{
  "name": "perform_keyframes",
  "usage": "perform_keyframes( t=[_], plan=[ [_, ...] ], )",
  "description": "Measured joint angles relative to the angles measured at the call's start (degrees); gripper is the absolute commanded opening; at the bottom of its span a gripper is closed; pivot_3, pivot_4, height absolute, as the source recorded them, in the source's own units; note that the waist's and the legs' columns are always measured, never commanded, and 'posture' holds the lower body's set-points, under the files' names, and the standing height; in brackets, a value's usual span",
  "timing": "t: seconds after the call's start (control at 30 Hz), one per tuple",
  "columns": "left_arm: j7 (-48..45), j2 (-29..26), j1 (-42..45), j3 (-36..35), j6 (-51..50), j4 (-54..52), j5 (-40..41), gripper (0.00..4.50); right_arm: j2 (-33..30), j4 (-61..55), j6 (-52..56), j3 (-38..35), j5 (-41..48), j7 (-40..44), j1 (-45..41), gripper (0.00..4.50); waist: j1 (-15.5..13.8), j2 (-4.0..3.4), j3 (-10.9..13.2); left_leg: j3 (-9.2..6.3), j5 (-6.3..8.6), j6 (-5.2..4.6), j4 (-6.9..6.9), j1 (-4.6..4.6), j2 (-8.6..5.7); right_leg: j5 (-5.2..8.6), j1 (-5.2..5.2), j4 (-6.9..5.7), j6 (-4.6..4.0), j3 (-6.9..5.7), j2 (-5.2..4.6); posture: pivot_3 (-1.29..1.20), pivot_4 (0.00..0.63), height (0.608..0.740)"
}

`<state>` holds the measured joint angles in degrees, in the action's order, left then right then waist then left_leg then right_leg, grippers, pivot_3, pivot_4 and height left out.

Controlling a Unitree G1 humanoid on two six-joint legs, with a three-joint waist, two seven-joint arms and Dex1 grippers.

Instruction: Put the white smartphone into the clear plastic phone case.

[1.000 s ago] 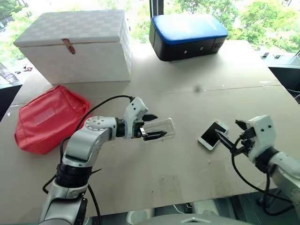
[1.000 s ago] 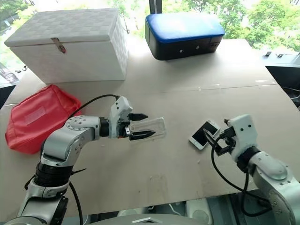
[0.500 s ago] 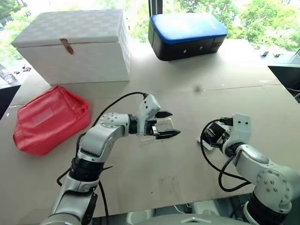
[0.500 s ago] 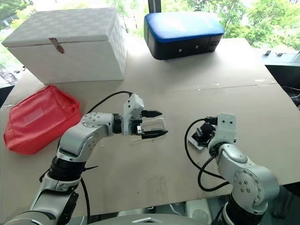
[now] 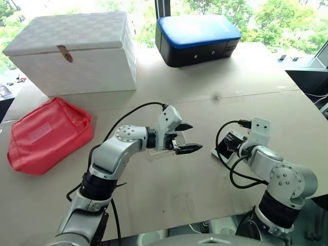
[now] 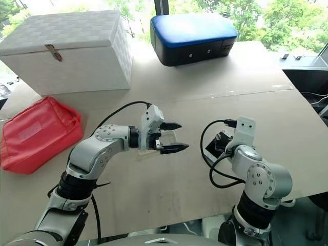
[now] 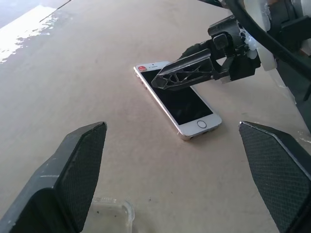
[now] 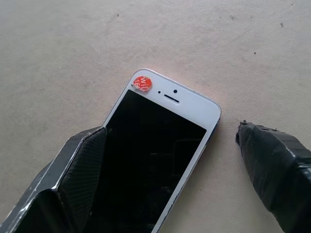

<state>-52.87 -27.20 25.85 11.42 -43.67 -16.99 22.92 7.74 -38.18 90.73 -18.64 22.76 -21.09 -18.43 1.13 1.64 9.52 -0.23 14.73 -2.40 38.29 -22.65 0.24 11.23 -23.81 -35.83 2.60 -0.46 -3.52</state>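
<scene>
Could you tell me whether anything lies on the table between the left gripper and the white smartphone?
No. The left wrist view shows only bare table between the left gripper and the white smartphone.

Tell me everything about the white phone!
The white smartphone lies flat, screen up, on the tan table. It has a white frame, rounded corners, a dark glossy screen that is off, a round home button at one end, and a small red sticker by the speaker slot at the other. The right claw is open, one finger on each side of it.
</scene>
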Motion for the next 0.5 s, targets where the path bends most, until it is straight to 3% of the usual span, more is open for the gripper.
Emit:
perform_keyframes(
  t=[0.33,0.5],
  plan=[
    [1.6,-0.5,-1.4,-0.1,-1.0,-0.5,1.9,4.42,1.0,8.3,0.1,-1.9,1.9,3.2,-6.1,4.50,1.9,0.46,-0.4,-0.11,0.00,0.00,-0.12,0.74,0.31,-0.10,0.17,0.00,-0.15,0.19,0.42,0.00,0.150,0.740],
    [1.8,-0.7,-1.6,-0.1,-0.1,-0.3,2.0,4.42,0.9,10.3,-0.1,2.0,2.8,4.8,-7.2,4.50,3.2,0.51,-0.4,-0.19,0.01,0.00,-0.59,1.01,0.41,-0.16,0.11,0.02,-0.27,0.33,0.73,0.00,0.150,0.740]
  ],
)
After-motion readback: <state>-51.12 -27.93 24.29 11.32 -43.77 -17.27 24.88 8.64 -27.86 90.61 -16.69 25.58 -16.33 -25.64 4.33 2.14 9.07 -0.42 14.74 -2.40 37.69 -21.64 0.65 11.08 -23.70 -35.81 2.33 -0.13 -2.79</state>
